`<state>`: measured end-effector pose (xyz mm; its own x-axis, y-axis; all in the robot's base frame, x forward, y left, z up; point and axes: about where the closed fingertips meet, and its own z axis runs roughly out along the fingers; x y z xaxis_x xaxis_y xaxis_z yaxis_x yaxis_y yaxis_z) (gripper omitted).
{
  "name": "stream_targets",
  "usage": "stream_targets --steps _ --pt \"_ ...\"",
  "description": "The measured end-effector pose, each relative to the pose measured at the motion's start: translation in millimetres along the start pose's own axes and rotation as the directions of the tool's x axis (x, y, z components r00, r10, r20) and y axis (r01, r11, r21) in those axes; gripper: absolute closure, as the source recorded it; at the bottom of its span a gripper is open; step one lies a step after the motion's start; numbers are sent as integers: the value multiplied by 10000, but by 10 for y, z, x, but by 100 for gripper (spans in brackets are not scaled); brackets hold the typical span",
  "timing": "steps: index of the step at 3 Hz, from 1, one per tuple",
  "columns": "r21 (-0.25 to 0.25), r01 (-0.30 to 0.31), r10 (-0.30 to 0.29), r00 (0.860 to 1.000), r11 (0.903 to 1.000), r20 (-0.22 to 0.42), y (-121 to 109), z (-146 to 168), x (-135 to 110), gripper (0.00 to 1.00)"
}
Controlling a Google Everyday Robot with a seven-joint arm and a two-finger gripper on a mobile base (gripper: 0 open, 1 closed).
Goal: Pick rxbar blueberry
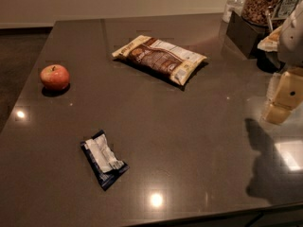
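The rxbar blueberry (103, 159) is a small flat bar in a dark navy wrapper with a crinkled white label. It lies flat on the dark table (189, 141), near the front left, turned diagonally. My gripper (279, 100) hangs at the right edge of the view, above the table's right side. It is far to the right of the bar and a little farther back. Nothing shows between its cream-coloured fingers.
A red apple (55, 76) sits at the left. A cream-and-brown snack bag (160, 58) lies at the back centre. A dark box (246, 32), a jar of granola (262, 3) and a bottle (234, 4) stand at the back right corner.
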<state>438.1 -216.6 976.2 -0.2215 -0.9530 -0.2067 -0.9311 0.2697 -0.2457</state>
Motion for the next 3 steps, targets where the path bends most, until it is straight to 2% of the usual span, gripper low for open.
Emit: stream_targets --steps 1,2,3 --pt "2 0 0 10000 10000 1 0 0 0 0" --pt "-343 50 -40 9996 9994 278 -56 3 -131 0" --pt "-963 -4 105 9945 9954 1047 -43 68 -420 0"
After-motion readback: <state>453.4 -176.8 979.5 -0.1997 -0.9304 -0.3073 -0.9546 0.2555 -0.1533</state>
